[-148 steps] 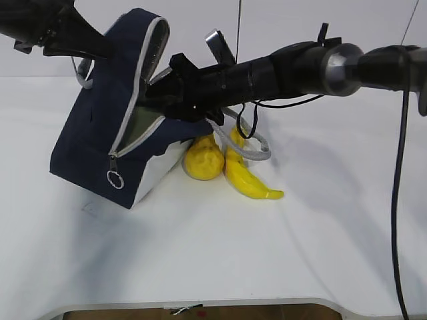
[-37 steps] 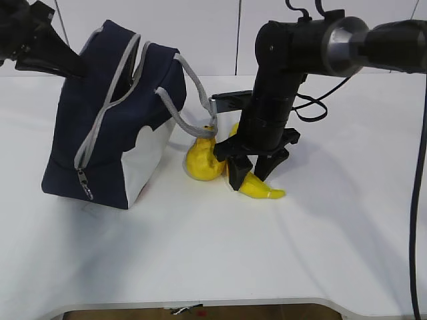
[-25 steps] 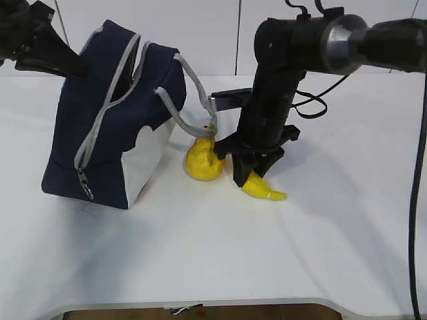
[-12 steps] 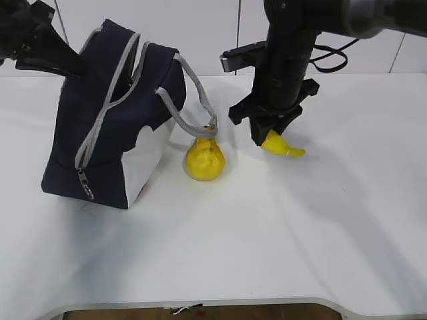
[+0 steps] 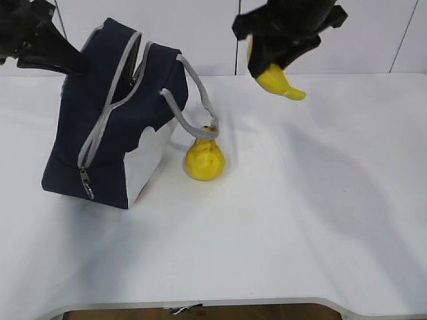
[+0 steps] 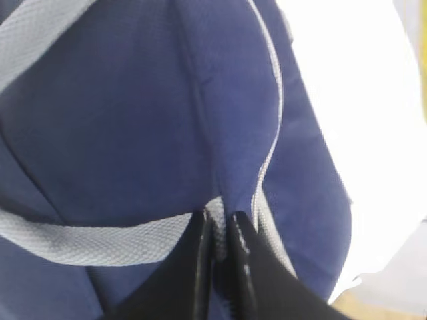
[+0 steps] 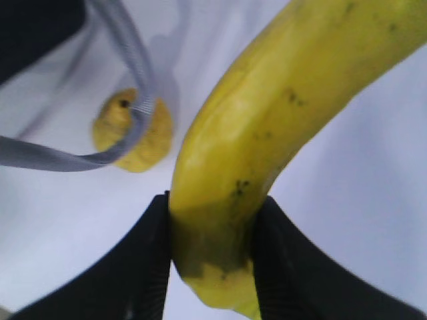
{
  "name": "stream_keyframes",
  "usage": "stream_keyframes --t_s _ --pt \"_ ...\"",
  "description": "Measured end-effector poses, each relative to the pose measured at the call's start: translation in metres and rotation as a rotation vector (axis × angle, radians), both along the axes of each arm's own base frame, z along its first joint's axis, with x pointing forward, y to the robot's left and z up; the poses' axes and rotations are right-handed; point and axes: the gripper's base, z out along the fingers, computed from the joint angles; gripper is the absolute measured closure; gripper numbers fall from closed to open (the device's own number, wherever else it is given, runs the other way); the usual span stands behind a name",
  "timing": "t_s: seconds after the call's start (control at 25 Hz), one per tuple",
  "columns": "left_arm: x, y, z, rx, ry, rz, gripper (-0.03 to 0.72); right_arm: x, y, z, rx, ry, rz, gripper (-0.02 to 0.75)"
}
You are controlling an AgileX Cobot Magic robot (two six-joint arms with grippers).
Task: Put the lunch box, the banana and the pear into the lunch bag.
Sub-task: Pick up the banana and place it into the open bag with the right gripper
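Note:
The navy lunch bag stands at the left, tilted, its grey zipper open along the top. My left gripper is shut on the bag's left side and holds it up. High above the table, my right gripper is shut on the yellow banana, whose tip hangs below the fingers. The bumpy yellow pear sits on the table to the right of the bag, with a grey handle loop draped over its top. The pear also shows under the banana in the right wrist view. The lunch box is out of view.
The white table stretches to the right and front of the bag. A white wall stands behind. The table's front edge runs along the bottom.
My right gripper has lifted the banana off the table, from beside the pear up to well above it. The bag and left gripper have stayed put.

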Motion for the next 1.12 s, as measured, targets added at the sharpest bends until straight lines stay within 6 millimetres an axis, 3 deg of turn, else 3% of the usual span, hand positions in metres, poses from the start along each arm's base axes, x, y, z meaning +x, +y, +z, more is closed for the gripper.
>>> stream_keyframes --t_s 0.16,0.32,0.6,0.92,1.12 --pt "0.000 -0.003 0.003 -0.051 0.005 0.006 0.665 -0.015 0.019 0.025 0.252 0.038 0.095 0.457" --pt "0.000 -0.005 0.005 -0.087 0.011 0.006 0.665 -0.022 0.037 0.031 0.452 0.095 0.195 0.457" --pt "-0.001 -0.006 0.006 -0.101 0.016 0.004 0.665 -0.008 0.067 0.002 0.694 0.223 0.294 0.457" --pt "-0.002 -0.006 0.006 -0.103 0.025 -0.008 0.665 0.002 0.090 -0.039 0.733 0.295 0.348 0.457" --pt "-0.002 -0.006 0.006 -0.108 0.026 -0.008 0.665 0.005 0.094 -0.042 0.791 0.276 0.374 0.457"
